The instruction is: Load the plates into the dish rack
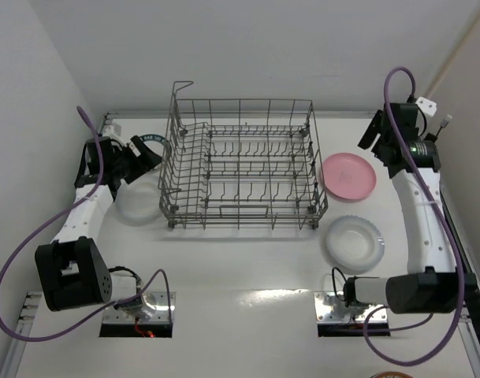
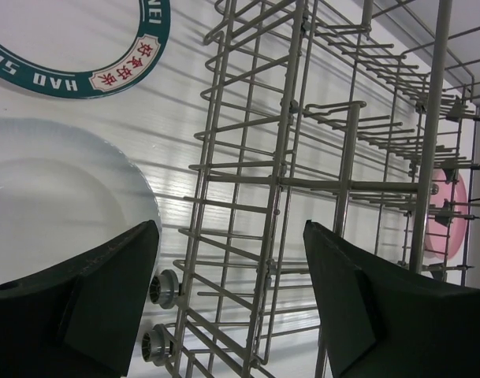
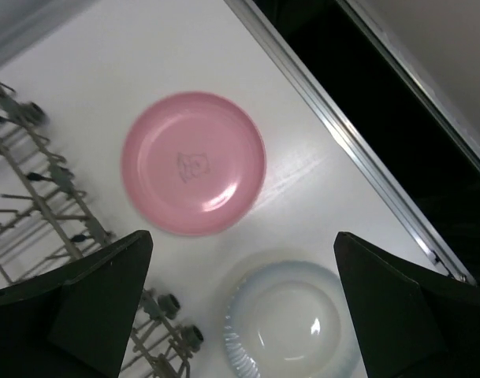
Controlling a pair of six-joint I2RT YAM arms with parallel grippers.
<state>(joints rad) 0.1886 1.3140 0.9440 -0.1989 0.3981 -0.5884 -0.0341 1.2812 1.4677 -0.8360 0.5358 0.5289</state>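
Off at your left hand (image 2: 230,236), the fingers are spread and grasp nothing. The hand hangs beside the left wall of the dish rack (image 1: 243,214), whose wires fill the gap between its fingers in the wrist view. A white plate (image 2: 58,189) lies flat on the table (image 1: 247,268) just off the hand's left finger. The plate with the lettered rim (image 2: 106,75) lies a little past that one, farther ahead of the hand.

No plate stands between the tines of the rack, so by my reckoning you are at the very first pick.

At your right hand (image 3: 243,244) the fingers are spread as well, and empty. The pink plate (image 3: 194,161) lies flat ahead of this hand, toward its left finger, close to the rack's right side. A pale plate (image 3: 285,319) sits directly below the gap between its fingers.

Your next move probably calls for choosing one plate and bringing a hand low over its rim. Each plate lies flat, so you will likely need one finger under the lip, then a tilt to upright before it drops between the tines.
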